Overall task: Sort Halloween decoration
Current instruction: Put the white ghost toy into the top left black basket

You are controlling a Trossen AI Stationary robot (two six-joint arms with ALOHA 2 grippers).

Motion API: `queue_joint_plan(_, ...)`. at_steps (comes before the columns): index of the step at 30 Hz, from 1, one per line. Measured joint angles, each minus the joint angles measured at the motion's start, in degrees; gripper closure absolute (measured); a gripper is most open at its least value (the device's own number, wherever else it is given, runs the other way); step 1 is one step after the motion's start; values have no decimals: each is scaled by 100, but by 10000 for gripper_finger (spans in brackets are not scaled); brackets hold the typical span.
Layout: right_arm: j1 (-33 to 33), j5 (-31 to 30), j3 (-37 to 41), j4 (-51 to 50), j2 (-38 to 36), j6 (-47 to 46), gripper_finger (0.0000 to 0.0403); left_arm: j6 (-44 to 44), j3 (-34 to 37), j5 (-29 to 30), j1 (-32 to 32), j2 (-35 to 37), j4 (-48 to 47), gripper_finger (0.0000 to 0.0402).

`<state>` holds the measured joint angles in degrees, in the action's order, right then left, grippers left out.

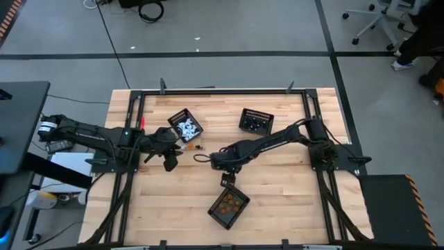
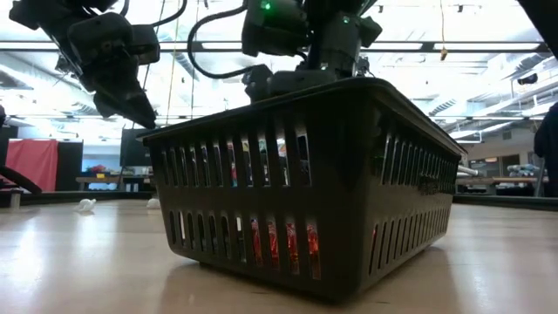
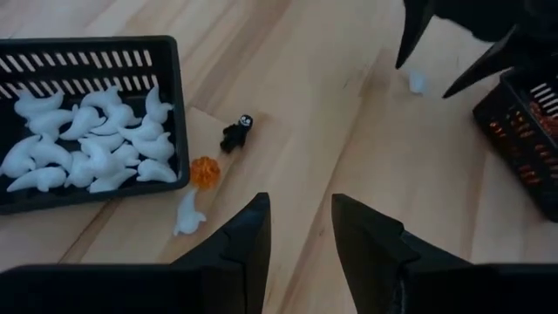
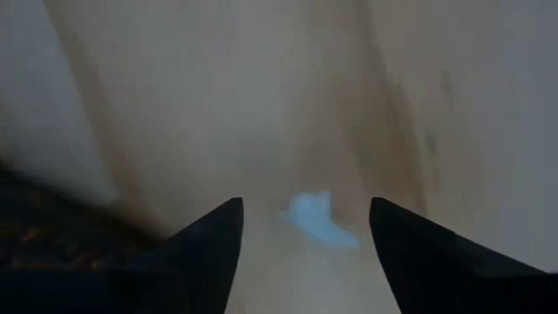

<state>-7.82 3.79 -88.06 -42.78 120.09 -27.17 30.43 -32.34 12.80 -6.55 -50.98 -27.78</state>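
both right gripper (image 4: 301, 231) fingers spread over white ghost (image 4: 318, 220); black basket (image 1: 229, 206) beside; left gripper (image 3: 301, 240) empty, parted.

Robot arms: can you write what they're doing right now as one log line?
right gripper: open over white ghost | left gripper: open, near white-ghost basket | loose: orange pumpkin, black figure

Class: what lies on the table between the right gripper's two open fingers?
A small white trinket lies on the bare wooden table between the right gripper fingers, seen in the right wrist view.
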Motion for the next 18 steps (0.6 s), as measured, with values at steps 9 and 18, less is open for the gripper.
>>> queue_joint_plan(9,-23,-140,-21,-47,244,-143,164,-83,0,0,0,-2,-34,269)
queue_joint_plan(18,67,16,-17,-68,255,-266,197,-126,0,0,-2,-2,-34,269)
